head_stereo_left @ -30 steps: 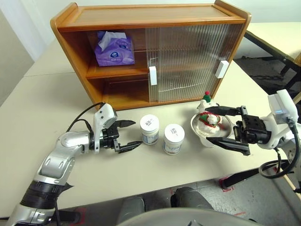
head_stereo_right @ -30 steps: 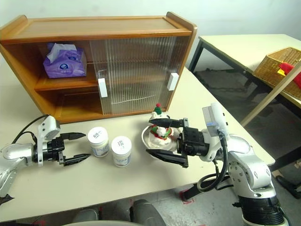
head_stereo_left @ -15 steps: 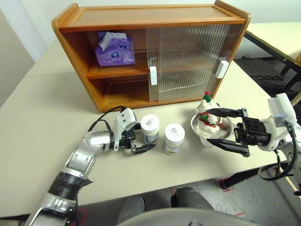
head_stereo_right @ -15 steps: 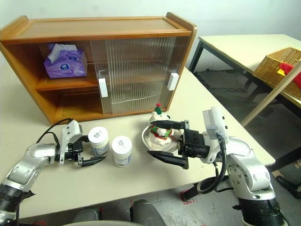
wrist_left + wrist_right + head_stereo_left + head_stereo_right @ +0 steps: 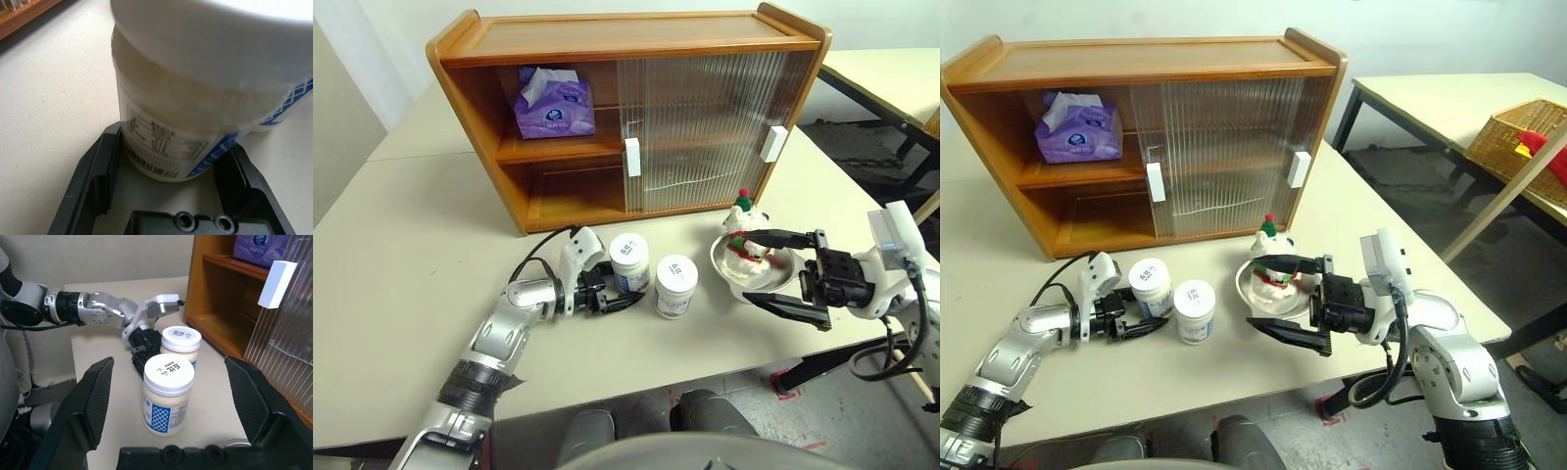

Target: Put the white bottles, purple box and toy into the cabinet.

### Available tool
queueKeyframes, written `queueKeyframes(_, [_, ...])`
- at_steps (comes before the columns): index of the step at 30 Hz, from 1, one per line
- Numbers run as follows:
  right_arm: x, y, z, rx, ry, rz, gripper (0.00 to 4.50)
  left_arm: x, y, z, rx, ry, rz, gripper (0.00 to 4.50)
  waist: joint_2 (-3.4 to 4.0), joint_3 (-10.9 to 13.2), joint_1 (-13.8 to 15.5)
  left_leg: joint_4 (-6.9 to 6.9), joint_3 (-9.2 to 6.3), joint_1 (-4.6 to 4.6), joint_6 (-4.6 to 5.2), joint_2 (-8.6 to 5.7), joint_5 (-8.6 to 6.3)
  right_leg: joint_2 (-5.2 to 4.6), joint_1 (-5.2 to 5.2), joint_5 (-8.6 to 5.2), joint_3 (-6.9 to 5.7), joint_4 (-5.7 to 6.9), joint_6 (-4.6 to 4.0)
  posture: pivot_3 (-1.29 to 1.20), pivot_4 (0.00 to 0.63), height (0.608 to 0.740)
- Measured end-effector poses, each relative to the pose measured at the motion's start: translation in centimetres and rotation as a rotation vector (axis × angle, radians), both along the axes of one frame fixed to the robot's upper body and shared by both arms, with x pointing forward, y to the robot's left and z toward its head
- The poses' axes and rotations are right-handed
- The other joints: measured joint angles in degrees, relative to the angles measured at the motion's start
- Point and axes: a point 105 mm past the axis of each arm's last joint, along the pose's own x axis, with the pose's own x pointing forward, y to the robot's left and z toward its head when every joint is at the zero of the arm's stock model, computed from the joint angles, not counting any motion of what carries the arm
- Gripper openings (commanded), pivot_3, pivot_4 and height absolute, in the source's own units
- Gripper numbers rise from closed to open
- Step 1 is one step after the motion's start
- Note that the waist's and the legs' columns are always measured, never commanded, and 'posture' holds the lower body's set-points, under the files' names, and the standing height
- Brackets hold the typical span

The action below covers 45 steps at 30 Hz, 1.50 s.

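The left tool (image 5: 619, 297), having advanced along the desk (image 5: 401, 245), is now closing around the nearer white bottle (image 5: 628, 262), not yet clearly gripping, while the right tool (image 5: 783, 271) is waiting wide open astride the toy (image 5: 744, 233).

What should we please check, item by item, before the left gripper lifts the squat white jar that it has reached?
1. Squat white jar nearer the cabinet sits between the left gripper's black fingers: ok.
2. Fingers actually pressing on the jar: cannot tell; no clear gap shows on either side in the left wrist view.
3. Jar upright with its lid on: ok.
4. Second squat white jar stands close beside the first; clearance for lifting: cannot tell.
5. Left bay of the honey-coloured wooden cabinet is uncovered, lavender tissue pack on its shelf, lower level free: ok.
6. Right gripper open around the metal dish holding the plush snowman, apart from the jars: ok.
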Motion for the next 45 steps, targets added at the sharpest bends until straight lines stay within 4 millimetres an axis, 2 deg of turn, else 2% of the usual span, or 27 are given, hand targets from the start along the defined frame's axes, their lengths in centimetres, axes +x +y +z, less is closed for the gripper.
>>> queueKeyframes(7, [0.0,-0.1,-0.1,-0.003,-0.004,-0.001,4.5,0.0,0.5,0.1,0.011,-0.01,-0.001,3.1,0.01,0.01,-0.01,-0.01,0.0,-0.03,-0.01,0.0,0.0,0.0,-0.04,0.0,0.02,-0.01,-0.14,-0.15,0.004,0.74])
queueKeyframes(19, [0.2,-0.2,-0.4,0.001,-0.002,-0.012,4.5,1.7,3.5,1.2,0.054,-0.098,0.185,3.1,0.01,0.02,-0.1,-0.02,0.02,-0.08,-0.01,-0.01,0.0,0.0,-0.08,0.02,0.03,-0.02,-0.25,-0.15,0.005,0.74])
queueKeyframes(26, [0.3,-0.1,-0.4,0.015,-0.002,-0.013,4.5,3.9,6.7,4.1,0.04,-0.216,0.485,3.1,-0.01,0.04,-0.07,-0.03,0.05,-0.08,-0.04,-0.05,0.03,0.01,-0.06,-0.01,0.01,-0.03,-0.24,-0.13,0.006,0.74])
queueKeyframes(29, [0.5,0.0,-0.2,0.019,-0.01,-0.011,4.5,4.7,7.7,4.7,0.037,-0.241,0.599,3.1,-0.03,0.04,0.03,-0.01,0.05,-0.07,-0.06,-0.06,0.04,0.01,-0.04,0.01,0.01,-0.03,-0.28,-0.12,0.006,0.74])
queueKeyframes(37, [0.7,0.5,0.0,0.046,-0.02,0.001,4.5,7.3,7.9,5.7,0.022,-0.275,0.81,3.1,-0.19,0.14,0.34,0.02,0.06,-0.05,-0.12,-0.08,0.09,0.01,0.02,0.1,0.01,-0.04,-0.39,-0.13,0.007,0.74])
queueKeyframes(41, [0.6,0.6,0.1,0.057,-0.021,0.003,4.5,8.0,8.5,5.2,0.081,-0.277,0.846,3.1,-0.2,0.14,0.37,0.01,0.05,-0.02,-0.13,-0.08,0.09,0.01,0.04,0.08,0.03,-0.04,-0.36,-0.13,0.007,0.74])
queueKeyframes(45, [0.6,0.7,0.2,0.062,-0.025,0.003,4.5,8.8,8.0,4.5,0.07,-0.249,0.887,3.1,-0.27,0.19,0.39,0.05,0.05,-0.03,-0.13,-0.09,0.09,0.0,0.08,0.09,0.03,-0.08,-0.3,-0.14,0.007,0.74])
